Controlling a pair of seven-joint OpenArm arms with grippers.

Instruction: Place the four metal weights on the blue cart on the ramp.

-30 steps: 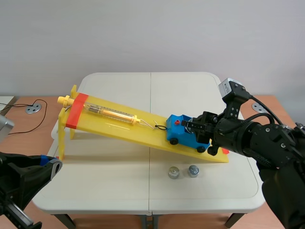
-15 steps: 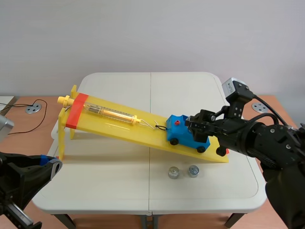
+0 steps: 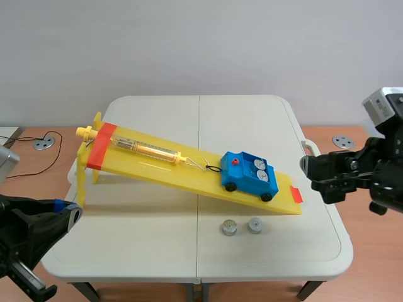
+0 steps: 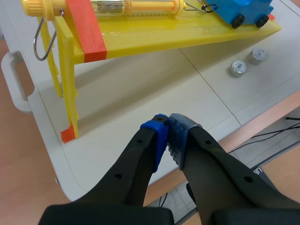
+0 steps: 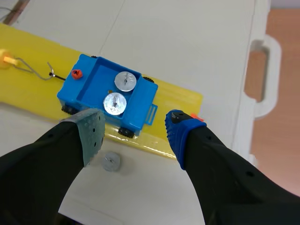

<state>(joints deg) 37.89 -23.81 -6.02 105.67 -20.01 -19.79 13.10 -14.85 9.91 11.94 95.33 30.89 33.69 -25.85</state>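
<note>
While two metal weights point(image 5: 125, 80) point(image 5: 115, 103) sit in blue cart point(image 3: 250, 175) low on yellow ramp point(image 3: 157, 165), other two point(image 3: 229, 227) point(image 3: 255, 224) lie on bench point(image 3: 157, 113) just beside ramp's low end. Right pincer point(image 5: 135, 129) spread wide (holding nothing), apart from cart. Left pincer point(image 4: 169, 136) pinched together at bench's near-left edge.

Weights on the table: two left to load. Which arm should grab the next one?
Right. The right gripper is open near the cart, one weight close under it. The left gripper is shut at the table's near left edge, far from both.
</note>
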